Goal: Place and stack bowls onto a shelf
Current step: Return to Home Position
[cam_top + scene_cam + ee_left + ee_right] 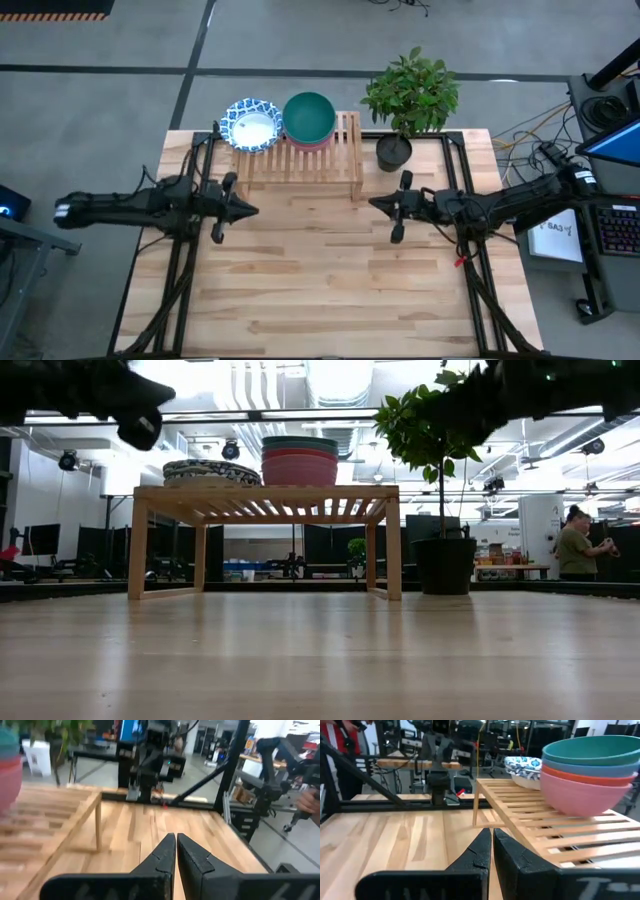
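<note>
While I am looking down from the high view, the shelf [300, 168] is standing at the far edge of the table [330, 290], carrying the white patterned bowls [253, 126] at its left end and a stack topped by the green bowl [309, 116] just beside them. A potted plant [395, 150] is sitting just past its right end. The left gripper [252, 210] is hovering near the shelf's front left corner, and the right gripper [374, 203] is hovering in front of the plant, both pointing inward and well apart. In the low view, both stacks are resting on the slatted top, side by side, and a person [578, 545] is standing far off in the room. Through the left wrist view, I am seeing the left gripper [176, 836] with its fingers pressed together, holding nothing. Through the right wrist view, the right gripper [491, 830] is likewise closed and empty. Beyond it the green bowl is nesting in the blue bowl [590, 768], that in the red bowl [590, 779], and that in the pink bowl [582, 796].
</note>
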